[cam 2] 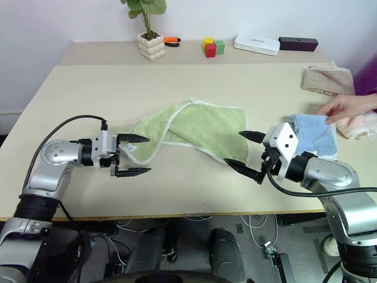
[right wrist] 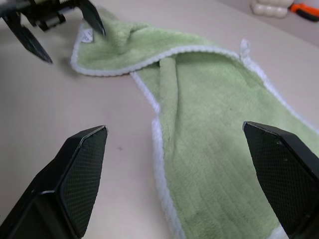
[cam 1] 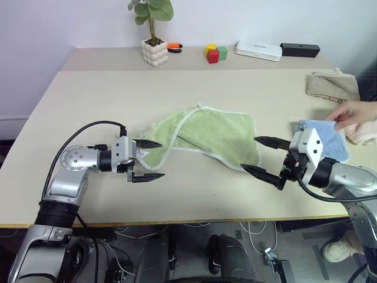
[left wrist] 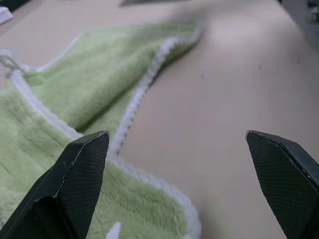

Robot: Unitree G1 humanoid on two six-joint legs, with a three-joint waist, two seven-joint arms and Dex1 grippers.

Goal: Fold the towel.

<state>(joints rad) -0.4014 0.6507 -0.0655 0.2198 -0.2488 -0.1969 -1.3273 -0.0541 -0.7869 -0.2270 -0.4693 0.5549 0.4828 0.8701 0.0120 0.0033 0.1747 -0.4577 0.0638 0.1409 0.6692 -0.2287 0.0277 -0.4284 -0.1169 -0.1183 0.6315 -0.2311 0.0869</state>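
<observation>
Left eye view: the left gripper [cam 1: 145,159] and right gripper [cam 1: 259,154] stand nearest, both spread wide and holding nothing, facing each other across the table [cam 1: 88,100]. Between them lies the towel [cam 1: 206,137], rumpled and partly doubled over, its long axis running from one gripper to the other. The left gripper's upper finger sits over the towel's near-left end; the right one stands just beside the opposite corner. Each arm looks placed to take its own end.
</observation>
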